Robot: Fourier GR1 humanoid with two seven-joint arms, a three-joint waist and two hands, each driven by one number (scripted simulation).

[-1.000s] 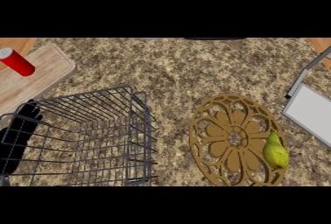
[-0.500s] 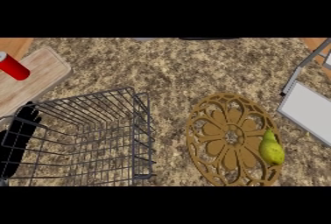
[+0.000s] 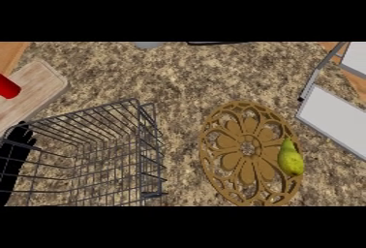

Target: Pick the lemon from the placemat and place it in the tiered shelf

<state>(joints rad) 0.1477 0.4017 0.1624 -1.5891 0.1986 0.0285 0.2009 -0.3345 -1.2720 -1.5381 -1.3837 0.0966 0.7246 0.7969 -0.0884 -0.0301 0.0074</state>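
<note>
Resting on the right side of a round, gold-brown openwork placemat (image 3: 248,153), a yellow-green, pear-shaped fruit (image 3: 290,158) lies untouched on the speckled granite counter (image 3: 193,72) in the head view. Left of the mat stands a dark wire basket. The black left hand (image 3: 16,147) shows at the basket's left edge, fingers straight and relaxed, holding nothing. A red cylinder (image 3: 8,87) sits on a wooden board (image 3: 32,94) at upper left.
</note>
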